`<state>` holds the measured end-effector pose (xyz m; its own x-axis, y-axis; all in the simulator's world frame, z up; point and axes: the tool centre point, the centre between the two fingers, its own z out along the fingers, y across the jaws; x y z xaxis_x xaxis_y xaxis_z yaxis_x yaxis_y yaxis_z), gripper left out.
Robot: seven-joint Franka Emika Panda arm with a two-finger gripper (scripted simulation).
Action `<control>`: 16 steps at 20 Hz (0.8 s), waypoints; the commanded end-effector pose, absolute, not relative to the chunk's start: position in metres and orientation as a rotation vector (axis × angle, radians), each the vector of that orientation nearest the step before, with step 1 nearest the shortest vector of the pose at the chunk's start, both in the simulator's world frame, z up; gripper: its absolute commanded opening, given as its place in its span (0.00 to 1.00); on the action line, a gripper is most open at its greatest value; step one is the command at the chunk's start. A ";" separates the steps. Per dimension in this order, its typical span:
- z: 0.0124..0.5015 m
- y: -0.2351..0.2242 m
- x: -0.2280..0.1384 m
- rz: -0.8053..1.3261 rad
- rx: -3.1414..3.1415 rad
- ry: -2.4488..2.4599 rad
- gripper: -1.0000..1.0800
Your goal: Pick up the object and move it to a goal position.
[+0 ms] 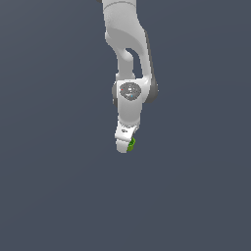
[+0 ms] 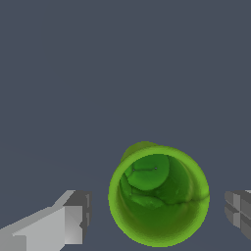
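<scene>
Green cup (image 2: 159, 196) sits between the gripper's (image 2: 159, 215) spread fingers (image 2: 73, 218), untouched; grasp step pending; next, close squarely, then lift.

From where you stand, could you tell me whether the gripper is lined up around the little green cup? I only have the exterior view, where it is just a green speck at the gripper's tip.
Observer: Yes. In the wrist view the green cup sits between the two fingers, one on each side.
Operator: Thank you. Are the fingers touching it yet?
Observer: No. There is a visible gap between the cup's rim and each finger, so the gripper is open.
Operator: Is the cup upright?
Observer: The wrist camera looks straight into its hollow top and sees the inside bottom, so its opening faces the camera.
</scene>
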<state>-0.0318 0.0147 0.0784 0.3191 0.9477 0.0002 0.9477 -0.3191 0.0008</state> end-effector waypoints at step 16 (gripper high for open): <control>0.042 0.015 -0.032 0.000 2.548 1.838 0.00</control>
